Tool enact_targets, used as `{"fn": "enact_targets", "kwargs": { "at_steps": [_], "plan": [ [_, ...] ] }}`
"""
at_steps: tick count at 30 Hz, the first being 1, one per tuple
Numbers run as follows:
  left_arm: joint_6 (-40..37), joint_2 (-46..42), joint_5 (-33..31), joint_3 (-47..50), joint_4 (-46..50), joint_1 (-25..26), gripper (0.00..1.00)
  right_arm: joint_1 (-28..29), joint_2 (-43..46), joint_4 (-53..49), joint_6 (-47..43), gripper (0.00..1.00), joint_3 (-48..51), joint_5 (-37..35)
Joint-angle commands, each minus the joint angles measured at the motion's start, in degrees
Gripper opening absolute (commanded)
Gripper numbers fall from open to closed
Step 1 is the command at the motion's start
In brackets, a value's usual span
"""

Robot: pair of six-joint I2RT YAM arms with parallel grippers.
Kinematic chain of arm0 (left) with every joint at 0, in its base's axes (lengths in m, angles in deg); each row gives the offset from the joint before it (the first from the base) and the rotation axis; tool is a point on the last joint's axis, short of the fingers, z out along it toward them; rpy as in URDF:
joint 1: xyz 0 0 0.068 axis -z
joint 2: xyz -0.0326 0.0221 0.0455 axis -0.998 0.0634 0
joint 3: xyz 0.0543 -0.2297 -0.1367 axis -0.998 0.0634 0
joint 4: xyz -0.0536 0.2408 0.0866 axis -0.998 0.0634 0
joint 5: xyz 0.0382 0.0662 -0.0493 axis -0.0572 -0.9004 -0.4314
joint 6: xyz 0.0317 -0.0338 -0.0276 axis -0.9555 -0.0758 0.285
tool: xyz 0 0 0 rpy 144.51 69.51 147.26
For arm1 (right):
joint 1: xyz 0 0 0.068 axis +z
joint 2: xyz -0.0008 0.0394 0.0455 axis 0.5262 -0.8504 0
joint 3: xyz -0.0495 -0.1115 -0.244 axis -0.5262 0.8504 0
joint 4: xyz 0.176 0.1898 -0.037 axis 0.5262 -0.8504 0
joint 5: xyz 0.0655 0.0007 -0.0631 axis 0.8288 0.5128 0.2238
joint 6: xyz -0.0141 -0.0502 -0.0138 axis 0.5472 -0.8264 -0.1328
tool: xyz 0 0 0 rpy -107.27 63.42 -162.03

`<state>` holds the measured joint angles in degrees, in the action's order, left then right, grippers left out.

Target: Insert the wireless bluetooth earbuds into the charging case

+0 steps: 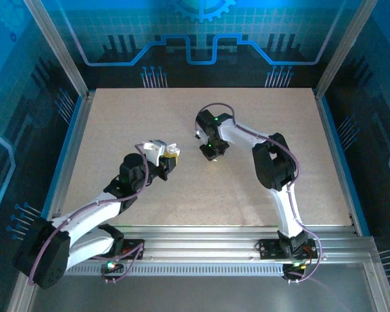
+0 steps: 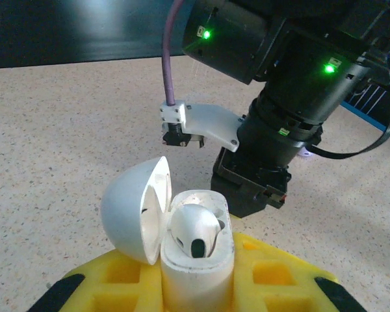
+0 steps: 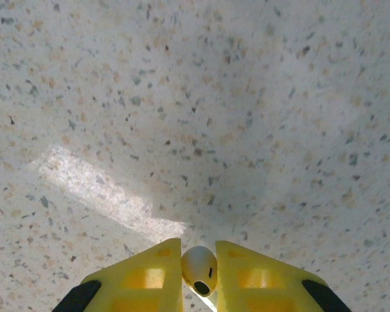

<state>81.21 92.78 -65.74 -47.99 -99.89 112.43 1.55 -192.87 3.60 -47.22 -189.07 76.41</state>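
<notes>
Right gripper [image 3: 198, 268] has its 2 yellow fingers [image 3: 143, 279] squeezed together on 1 small white earbud [image 3: 199, 268]. It points down at the speckled table [image 3: 182, 97] and is very low over it. I cannot tell if the earbud is off the table yet. Its round end, with a dark spot, faces the wrist camera. Its stem is hidden, so I cannot tell which way its long side runs.

Left gripper [image 2: 196, 289] is clamped on the white charging case [image 2: 196, 263]. The case stands up between the yellow fingers with its mouth facing up. Its lid [image 2: 127, 218] is swung open to one side. The second earbud [image 2: 194, 229] already sits inside. I cannot see the empty hole beside it well.

Seen from above, the 2 grippers are near each other in the middle of the table but not touching. The case lies to the left of the right gripper, about level with it. I think the held earbud has to go up and then left, over the open mouth. The right arm is the one to carry it, while the left arm holds the case steady.

I can read no brand, label or writing on the case, the earbuds or the arms.
</notes>
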Motion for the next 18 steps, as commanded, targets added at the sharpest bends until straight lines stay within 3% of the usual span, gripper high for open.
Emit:
{"fn": "enact_targets", "kwargs": {
  "at_steps": [1, 18],
  "plan": [
    [0.25, 1.77, 1.75, -2.02, -4.89, 0.55, 0.17, -0.73, 3.76, 2.49, 3.70, 0.15, 3.36, 1.67],
    [-0.34, 12.50, 3.59, -4.79, -10.42, 2.36, 0.16, -4.27, 17.58, 13.61, 13.30, 0.15, 19.12, 7.98]
  ]
}}
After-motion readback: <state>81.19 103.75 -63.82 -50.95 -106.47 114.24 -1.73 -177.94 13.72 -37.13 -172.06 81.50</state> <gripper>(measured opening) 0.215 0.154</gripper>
